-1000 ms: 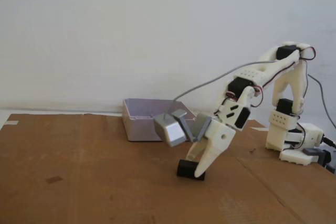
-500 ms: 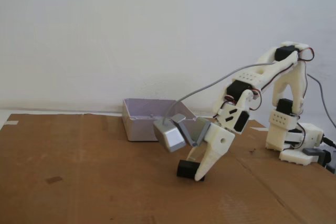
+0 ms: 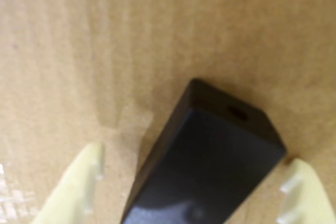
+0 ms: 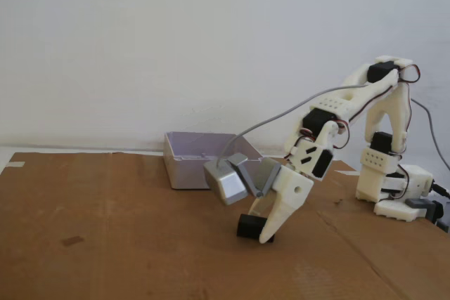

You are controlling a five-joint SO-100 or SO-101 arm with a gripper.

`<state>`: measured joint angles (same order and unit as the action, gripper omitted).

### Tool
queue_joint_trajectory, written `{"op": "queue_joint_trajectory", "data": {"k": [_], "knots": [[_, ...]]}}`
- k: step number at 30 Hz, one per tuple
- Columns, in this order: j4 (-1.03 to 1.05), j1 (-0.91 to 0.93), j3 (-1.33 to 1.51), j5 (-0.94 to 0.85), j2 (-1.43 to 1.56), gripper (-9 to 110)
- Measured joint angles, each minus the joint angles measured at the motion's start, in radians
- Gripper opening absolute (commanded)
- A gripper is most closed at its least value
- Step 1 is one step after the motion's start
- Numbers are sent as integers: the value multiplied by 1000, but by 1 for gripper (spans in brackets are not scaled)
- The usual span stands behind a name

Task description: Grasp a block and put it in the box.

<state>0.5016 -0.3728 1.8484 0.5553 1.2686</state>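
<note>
Gripper has sunk a little lower over the last second; its spread fingers now straddle the black block, which lies on the cardboard-covered counter. I judge closing comes soon; the box waits behind, near.

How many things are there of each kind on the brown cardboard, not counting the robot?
Black blocks: 1, the block, sitting between the fingers of the hand
Pale purple-grey boxes: 1, the box, behind the block in the fixed view
Total: 2
</note>
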Motion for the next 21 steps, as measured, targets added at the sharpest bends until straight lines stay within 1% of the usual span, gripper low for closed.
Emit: {"op": "queue_joint_trajectory", "data": {"k": [19, 21], "knots": [[0, 0, -2, -3, -5, 40], [0, 0, -2, -3, -5, 38]]}}
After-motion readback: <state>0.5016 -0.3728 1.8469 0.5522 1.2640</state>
